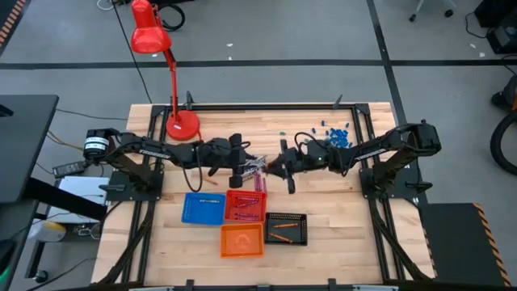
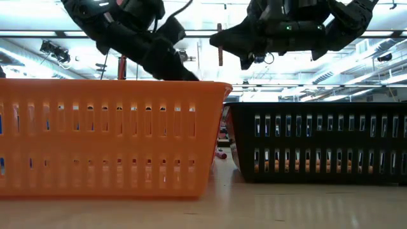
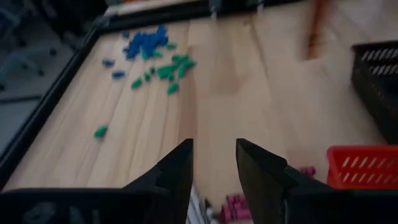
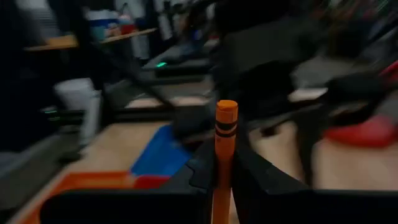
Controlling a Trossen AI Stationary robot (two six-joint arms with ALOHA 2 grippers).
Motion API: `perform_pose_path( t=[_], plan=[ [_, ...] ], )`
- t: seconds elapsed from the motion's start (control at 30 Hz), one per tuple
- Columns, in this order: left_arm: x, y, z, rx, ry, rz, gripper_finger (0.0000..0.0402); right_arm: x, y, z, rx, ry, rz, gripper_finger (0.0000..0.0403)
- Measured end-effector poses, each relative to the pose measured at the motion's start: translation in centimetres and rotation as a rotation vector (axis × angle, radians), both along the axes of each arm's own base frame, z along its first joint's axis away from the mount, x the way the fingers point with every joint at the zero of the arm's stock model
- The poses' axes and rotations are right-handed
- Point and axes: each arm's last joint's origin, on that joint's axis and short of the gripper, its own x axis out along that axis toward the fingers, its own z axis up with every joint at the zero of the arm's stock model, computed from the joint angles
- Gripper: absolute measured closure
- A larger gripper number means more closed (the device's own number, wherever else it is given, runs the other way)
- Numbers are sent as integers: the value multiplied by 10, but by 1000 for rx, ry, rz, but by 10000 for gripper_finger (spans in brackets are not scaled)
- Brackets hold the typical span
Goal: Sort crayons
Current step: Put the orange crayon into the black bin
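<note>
Two dark robot arms reach toward each other over the middle of a wooden table. The right gripper has its two fingers closed on an orange crayon, which stands upright between them with its flat end sticking up past the fingertips. In the low view the same crayon shows as a thin vertical stick held up in the air, above the gap between two trays.

The left gripper hangs just beside the right one, beyond the far edge of the red tray. Its fingers are parted with a clear gap and nothing between them. Just below them a small heap of magenta crayons lies on the wood, next to the red tray.

Four small trays sit near the table's front: a blue tray, the red tray touching it, an orange tray in front, and a black tray holding a couple of orange crayons. Tiny blue and green bits are scattered toward the far right corner. A red desk lamp stands at the far left.
</note>
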Motion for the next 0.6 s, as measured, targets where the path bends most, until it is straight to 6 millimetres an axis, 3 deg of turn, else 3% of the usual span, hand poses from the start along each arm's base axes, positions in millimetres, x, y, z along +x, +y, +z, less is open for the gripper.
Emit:
perform_pose_path(
  t=[0.17, 0.4, 0.6],
  plan=[
    [-6, -2, -1, -18, 52, 27, 269, -1, 20, -11, 119, 127, 95, 356],
    [-15, -13, 22, -1, -15, -14, 269, -8, 60, -25, 155, 279, 202, 355],
    [-24, -15, 29, 8, 7, -15, 269, -14, 79, -31, 253, 386, 209, 355]
  ],
)
